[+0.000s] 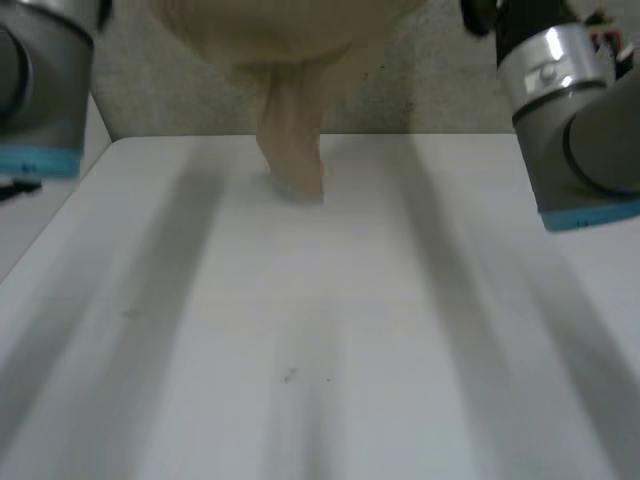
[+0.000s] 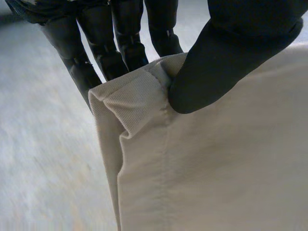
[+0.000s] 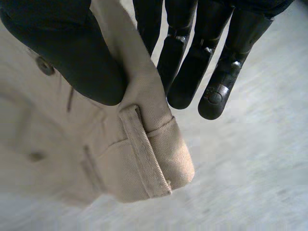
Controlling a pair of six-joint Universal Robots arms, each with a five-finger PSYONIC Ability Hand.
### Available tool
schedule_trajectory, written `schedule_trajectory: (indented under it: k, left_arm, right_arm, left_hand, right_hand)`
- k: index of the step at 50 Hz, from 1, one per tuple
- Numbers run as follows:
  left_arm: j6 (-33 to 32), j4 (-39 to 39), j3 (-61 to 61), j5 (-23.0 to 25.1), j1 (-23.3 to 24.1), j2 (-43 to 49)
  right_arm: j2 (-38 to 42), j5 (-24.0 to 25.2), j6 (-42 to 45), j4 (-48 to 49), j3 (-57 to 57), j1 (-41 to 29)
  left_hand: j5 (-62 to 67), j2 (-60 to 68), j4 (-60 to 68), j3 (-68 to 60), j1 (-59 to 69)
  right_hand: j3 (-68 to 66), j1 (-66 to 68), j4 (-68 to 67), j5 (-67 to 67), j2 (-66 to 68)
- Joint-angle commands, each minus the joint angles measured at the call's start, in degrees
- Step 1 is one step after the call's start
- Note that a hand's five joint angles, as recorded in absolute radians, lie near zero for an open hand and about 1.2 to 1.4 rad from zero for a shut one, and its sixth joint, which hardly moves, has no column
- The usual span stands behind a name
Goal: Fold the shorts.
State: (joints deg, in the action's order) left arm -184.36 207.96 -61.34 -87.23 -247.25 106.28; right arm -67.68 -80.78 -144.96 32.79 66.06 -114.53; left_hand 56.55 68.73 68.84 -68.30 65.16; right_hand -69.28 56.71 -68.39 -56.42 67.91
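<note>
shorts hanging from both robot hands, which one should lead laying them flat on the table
Probably the right robot hand: its thumb pinches the shorts at the waistband beside a belt loop, likely a firmer hold. The left robot hand pinches a plain corner.

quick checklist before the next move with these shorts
1. Left hand pinches a stitched corner of the shorts: ok.
2. Right hand pinches the waistband by a belt loop: ok.
3. Shorts lifted above the table: ok.
4. Cloth spread flat between the hands: not ok, it hangs bunched.
5. Lowest tip clear of the table: cannot tell.
</note>
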Motion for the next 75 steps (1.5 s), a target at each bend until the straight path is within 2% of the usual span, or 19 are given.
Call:
schedule_trajectory:
  k: [1,7,10,12,14,17,20,25,31,36,45,49,64,75]
  left_arm:
    - [1.72,-2.29,-19.85,1.71,-0.08,-0.29]
    - [1.99,-2.56,-32.60,4.08,-0.08,-0.20]
    - [1.90,-2.73,-37.26,5.75,-0.08,-0.46]
    - [1.81,-3.26,-39.81,6.72,0.01,-1.77]
    - [1.90,-3.87,-40.96,7.07,0.01,-3.27]
    - [1.90,-5.28,-43.16,7.60,0.10,-5.73]
    - [1.90,-6.07,-44.74,8.04,0.19,-8.10]
    - [1.90,-6.34,-46.85,8.04,0.54,-11.27]
    - [1.90,-6.43,-48.17,8.04,0.36,-12.42]
    - [2.08,-6.43,-48.17,8.04,-0.16,-12.33]
    - [2.16,-6.34,-48.00,8.04,-0.52,-12.24]
    - [2.25,-6.25,-48.00,7.95,-0.52,-12.24]
    - [2.25,-6.25,-48.08,8.04,-0.78,-12.24]
    - [2.34,-6.16,-47.56,8.04,-2.19,-12.42]
  right_arm:
    - [0.97,3.34,-0.23,-13.96,10.91,0.71]
    - [2.21,6.42,0.03,-19.51,23.90,0.71]
    - [1.86,6.07,-0.58,-20.92,28.66,0.89]
    - [1.59,5.98,-0.76,-21.62,30.61,1.41]
    - [-0.94,5.81,-1.11,-23.98,32.63,2.90]
    - [-6.04,6.42,-3.56,-27.77,33.60,4.31]
    - [-10.27,7.30,-11.02,-31.11,33.17,5.98]
    - [-12.38,10.54,-25.68,-34.27,29.66,10.37]
    - [-12.04,13.98,-32.66,-41.13,26.58,13.72]
    - [-7.56,14.68,-31.44,-42.99,26.31,13.72]
    - [-0.54,14.07,-18.27,-38.16,26.49,13.46]
    - [2.63,13.98,-15.44,-37.80,25.00,12.76]
    - [12.39,13.72,-20.18,-37.89,14.45,8.45]
    - [15.39,13.63,-19.83,-37.89,13.30,7.31]
  left_hand:
    - [13.45,11.27,11.16,-11.70,14.84]
    - [13.45,11.27,11.16,-11.70,14.84]
    - [13.45,11.27,11.16,-11.70,14.84]
    - [13.45,11.27,11.16,-11.70,14.84]
    - [13.45,11.27,11.16,-11.70,14.84]
    - [13.45,11.27,11.16,-11.70,14.84]
    - [13.45,11.27,11.16,-11.70,14.84]
    - [13.45,11.27,11.16,-11.70,14.84]
    - [13.45,11.27,11.16,-11.70,14.84]
    - [13.45,11.27,11.16,-11.70,14.84]
    - [13.45,11.27,11.16,-11.70,14.84]
    - [13.45,11.27,11.16,-11.70,14.84]
    - [13.45,11.27,11.16,-11.70,14.84]
    - [13.45,11.27,11.16,-11.70,14.84]
  right_hand:
    - [-10.72,23.29,-11.61,-13.58,12.09]
    - [-10.72,23.29,-11.61,-13.58,12.09]
    - [-10.72,23.29,-11.61,-13.58,12.09]
    - [5.28,7.29,4.39,2.42,-3.91]
    - [30.29,-17.72,29.40,27.43,-28.92]
    - [33.29,-20.71,32.39,30.42,-31.91]
    - [38.34,-25.76,37.44,35.47,-36.96]
    - [38.01,-25.43,37.11,35.14,-36.63]
    - [41.03,-28.45,40.14,38.17,-39.66]
    - [42.88,-30.31,41.99,40.02,-41.51]
    - [40.53,-27.96,39.64,37.67,-39.16]
    - [37.35,-24.77,36.45,34.48,-35.97]
    - [28.92,-16.35,28.03,26.06,-27.55]
    - [28.76,-16.18,27.86,25.89,-27.38]
